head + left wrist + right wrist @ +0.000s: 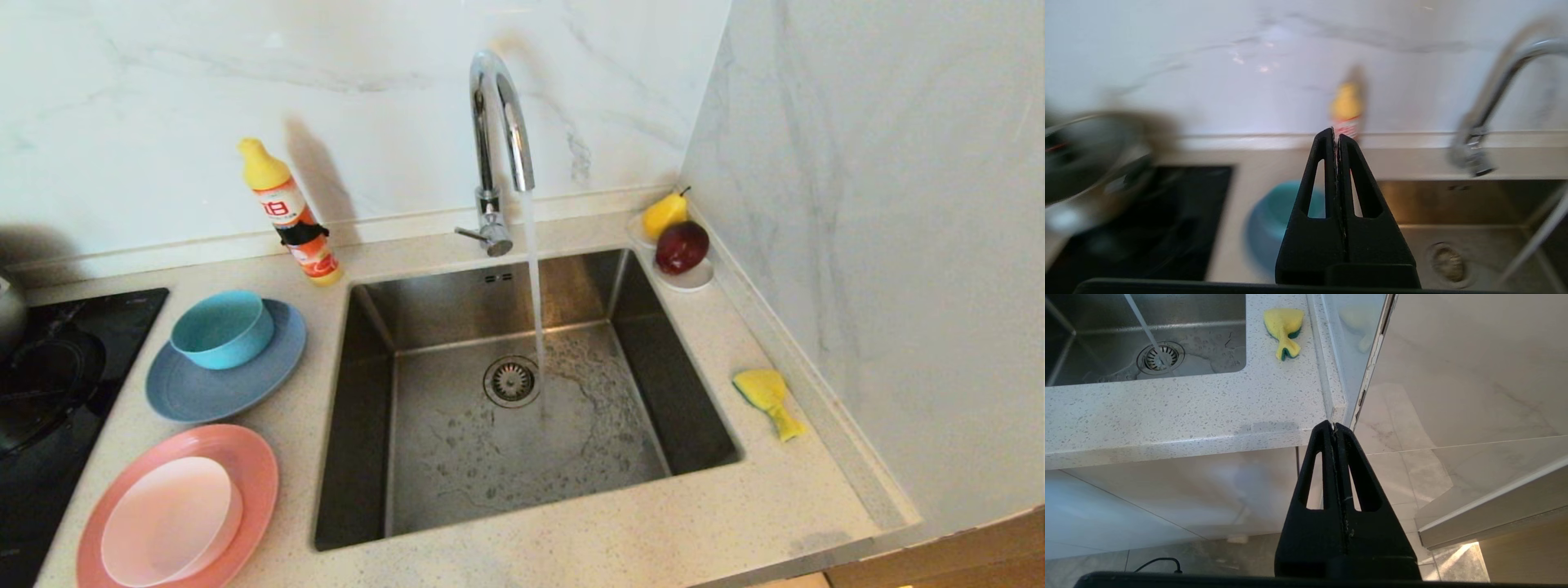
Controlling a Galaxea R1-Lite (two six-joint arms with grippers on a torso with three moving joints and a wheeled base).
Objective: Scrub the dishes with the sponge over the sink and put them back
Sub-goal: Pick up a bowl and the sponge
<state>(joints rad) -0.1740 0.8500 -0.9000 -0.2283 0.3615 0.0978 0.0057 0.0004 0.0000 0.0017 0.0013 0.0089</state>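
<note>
The left gripper (1336, 134) was pressed together and empty, held above the counter's left part, pointing toward the far wall. On the counter (571, 531) left of the sink, the salmon-pink plate (245, 457) lay nearest, carrying the pale pink bowl (167, 518); farther back, the grey-blue plate (212, 392) carried the teal bowl (222, 328). A black cooktop (49, 392) occupied the far left, and a detergent bottle (290, 214) stood by the wall. The sink (522, 392) sat centrally, water running from the chrome tap (500, 122) to just beside the drain strainer (511, 380). At the far right corner a saucer (694, 279) held a pear (663, 214) and a dark red fruit (682, 247). The sponge (767, 398) lay on the counter right of the sink. The right gripper (1335, 426) was pressed together and empty, above the counter's near right corner.
</note>
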